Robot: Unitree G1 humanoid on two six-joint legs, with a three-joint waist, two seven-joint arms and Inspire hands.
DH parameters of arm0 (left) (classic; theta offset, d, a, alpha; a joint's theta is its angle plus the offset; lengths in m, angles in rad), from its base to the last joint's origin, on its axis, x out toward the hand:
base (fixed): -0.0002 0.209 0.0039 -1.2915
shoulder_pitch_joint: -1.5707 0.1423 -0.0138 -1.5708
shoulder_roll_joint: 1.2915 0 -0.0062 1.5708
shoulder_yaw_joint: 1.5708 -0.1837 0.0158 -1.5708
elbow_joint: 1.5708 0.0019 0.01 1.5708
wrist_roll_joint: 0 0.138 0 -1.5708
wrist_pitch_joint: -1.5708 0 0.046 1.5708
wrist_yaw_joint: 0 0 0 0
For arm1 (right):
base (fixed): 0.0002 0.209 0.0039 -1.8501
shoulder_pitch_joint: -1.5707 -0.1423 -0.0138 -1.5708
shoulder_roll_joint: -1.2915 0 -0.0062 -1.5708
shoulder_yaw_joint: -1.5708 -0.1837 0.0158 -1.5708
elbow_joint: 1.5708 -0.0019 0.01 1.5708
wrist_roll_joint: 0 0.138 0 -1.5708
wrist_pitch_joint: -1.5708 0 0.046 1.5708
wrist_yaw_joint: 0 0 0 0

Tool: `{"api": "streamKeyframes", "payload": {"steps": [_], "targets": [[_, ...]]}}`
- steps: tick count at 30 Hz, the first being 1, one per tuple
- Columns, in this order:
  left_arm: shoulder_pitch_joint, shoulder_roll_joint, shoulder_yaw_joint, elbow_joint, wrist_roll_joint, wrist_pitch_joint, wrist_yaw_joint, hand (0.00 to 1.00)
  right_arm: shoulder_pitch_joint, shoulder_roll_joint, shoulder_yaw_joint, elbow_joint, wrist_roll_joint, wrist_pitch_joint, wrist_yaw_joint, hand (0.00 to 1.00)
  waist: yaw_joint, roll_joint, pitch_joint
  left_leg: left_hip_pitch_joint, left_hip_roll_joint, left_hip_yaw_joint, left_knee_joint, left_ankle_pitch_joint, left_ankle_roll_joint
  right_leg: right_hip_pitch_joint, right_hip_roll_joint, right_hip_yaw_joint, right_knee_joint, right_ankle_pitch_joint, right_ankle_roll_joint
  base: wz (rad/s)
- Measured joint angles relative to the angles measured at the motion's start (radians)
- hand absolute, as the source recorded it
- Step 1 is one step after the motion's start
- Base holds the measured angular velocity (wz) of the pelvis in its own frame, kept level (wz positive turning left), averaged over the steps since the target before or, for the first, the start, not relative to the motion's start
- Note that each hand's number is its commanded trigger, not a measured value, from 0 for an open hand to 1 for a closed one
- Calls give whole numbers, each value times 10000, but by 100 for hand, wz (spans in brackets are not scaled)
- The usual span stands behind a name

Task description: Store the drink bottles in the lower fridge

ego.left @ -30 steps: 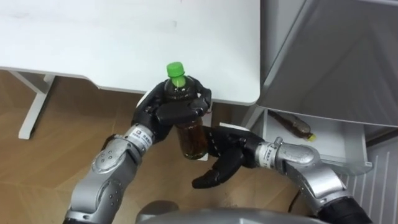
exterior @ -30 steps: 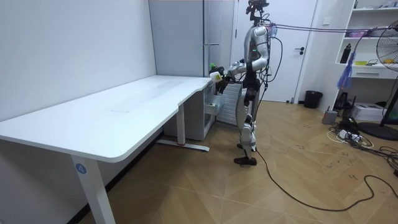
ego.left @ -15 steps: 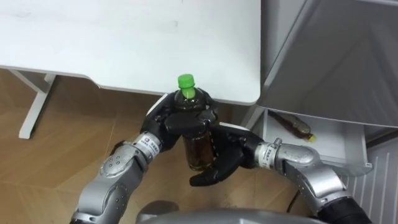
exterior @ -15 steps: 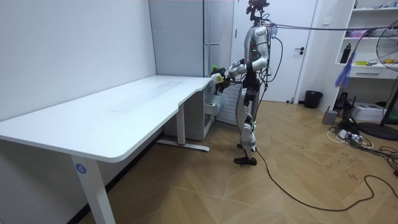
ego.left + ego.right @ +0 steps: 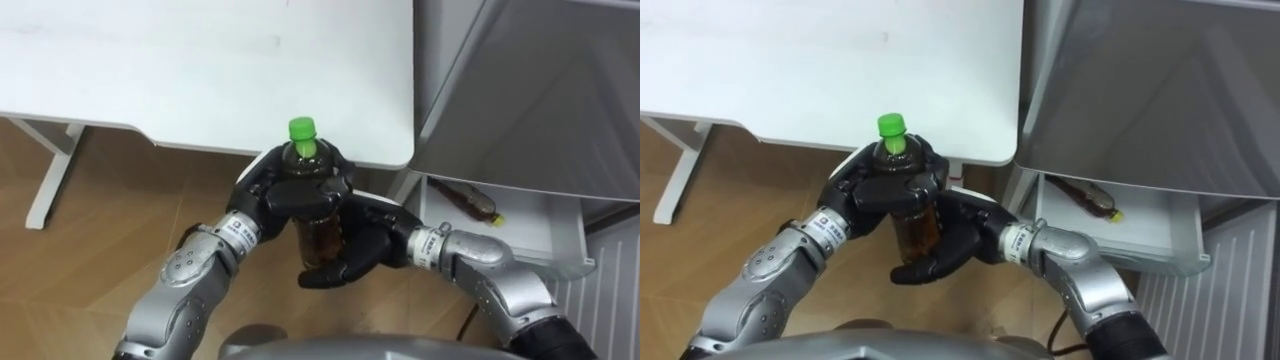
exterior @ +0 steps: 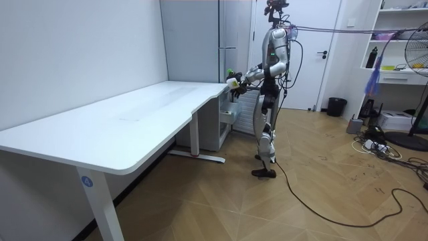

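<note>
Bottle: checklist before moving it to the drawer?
1. Left hand shut on bottle: ok.
2. Right hand curled under its base: ok.
3. Bottle upright, cap on: ok.
4. Drawer open: ok.
5. Free space beside the stowed bottle: ok.
6. Right hand's hold firm enough alone: cannot tell.

The left hand [image 5: 295, 190] is covering the bottle's [image 5: 320, 238] shoulder, and the right hand [image 5: 358, 255] is hiding its base. The room view is showing both hands too small to read.
</note>
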Motion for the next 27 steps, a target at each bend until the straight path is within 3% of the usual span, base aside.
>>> {"api": "streamKeyframes", "payload": {"steps": [7, 11, 18, 20, 21, 22, 27], "targets": [[-7, 47, -323, 6, 84, -195, -46, 100, 1, -74, 107, 1, -2, 48, -347, 100, 1, -9, -19, 5, -40, -1, -4, 0, 0, -5, 2, 17, -2, 0, 1, 0], [-5, 90, -303, 66, -322, -193, -67, 100, 1, -125, 270, 0, -29, -139, -355, 100, -5, -5, -32, 9, -42, -1, 2, 0, 0, 2, 3, 22, 1, 0, 0, 0], [-4, 54, -355, 65, -338, -201, -109, 99, 1, -120, 351, 0, -26, -131, -447, 100, -2, -7, -35, 10, -42, -1, 3, 0, 0, 7, 2, 22, 4, 1, -1, 0], [-4, 49, -381, 65, -338, -201, -117, 72, 1, -123, 373, 0, -27, -131, -465, 100, -2, -8, -34, 10, -44, -1, 2, 0, 0, 6, 1, 23, 3, 1, -1, 0], [-3, 46, -387, 66, -377, -201, -117, 51, 1, -121, 385, 0, -23, -135, -466, 100, -4, -7, -34, 12, -44, -1, -2, 0, 0, 4, 1, 25, 2, 0, -1, 0], [-2, 47, -393, 82, -497, -201, -116, 0, 1, -121, 407, 0, -15, -163, -465, 100, -3, -8, -34, 14, -44, -2, -3, 0, 0, 6, 1, 26, 2, 0, 0, 0], [-3, 32, -453, 96, -574, -227, -117, 0, 1, -126, 399, 1, -50, -165, -576, 100, -7, -16, -29, 12, -46, -10, -16, 0, 0, 0, 2, 53, -3, 0, 0, 0]]}}
